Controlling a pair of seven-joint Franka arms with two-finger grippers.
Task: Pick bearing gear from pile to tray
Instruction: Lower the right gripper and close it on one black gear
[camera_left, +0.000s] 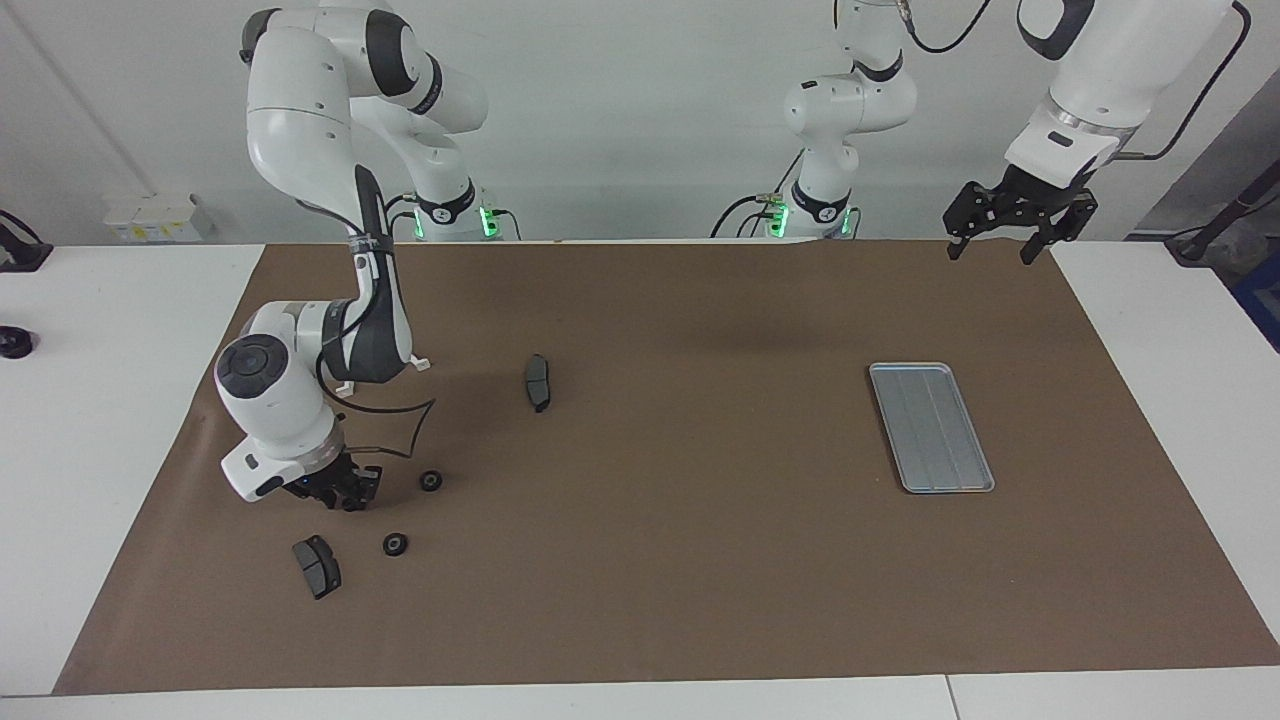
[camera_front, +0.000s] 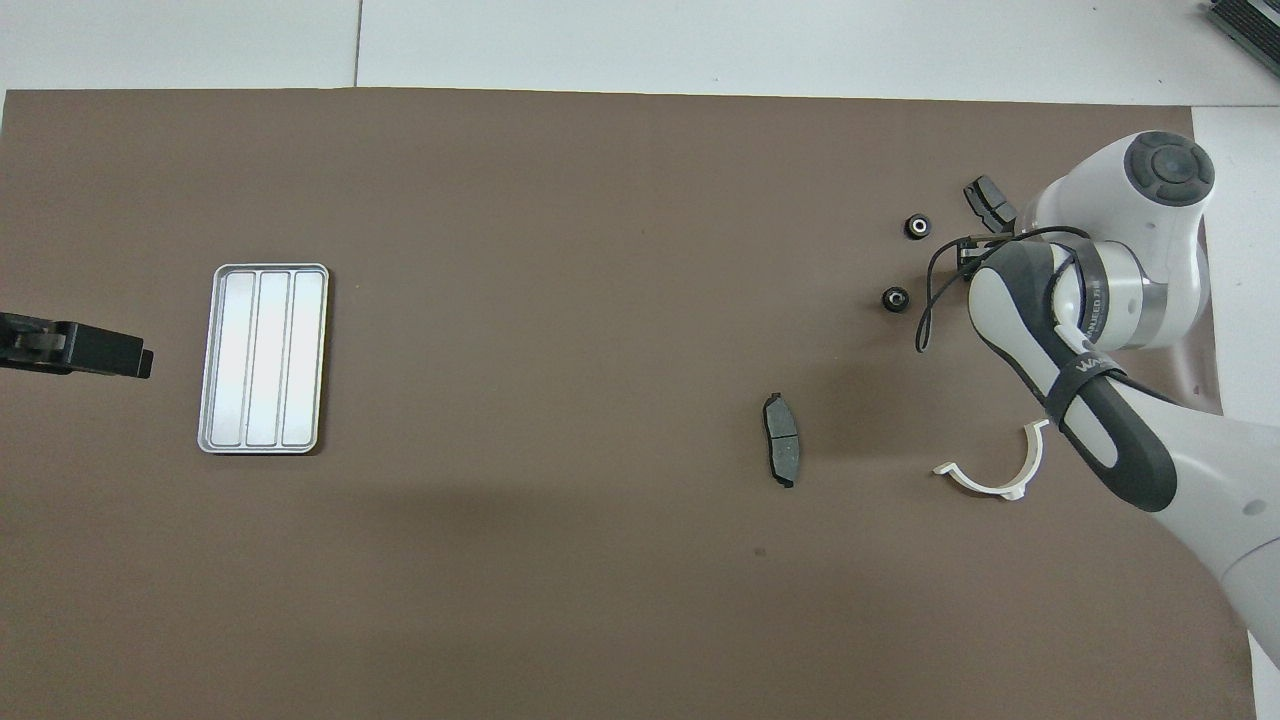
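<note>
Risk sits at your right gripper (camera_left: 345, 497), low over the tabletop (camera_left: 700, 560) beside the two black rings (camera_left: 431, 481); you cannot tell whether it holds anything. Misaligned jaws could knock a ring aside. Your left gripper (camera_left: 1010, 228) waits wide open, empty, near the tray (camera_left: 931, 427), well apart from the rings.

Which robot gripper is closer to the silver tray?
Left. The left gripper hangs near the tray; the right gripper is low among the small parts at the table's other end.
</note>
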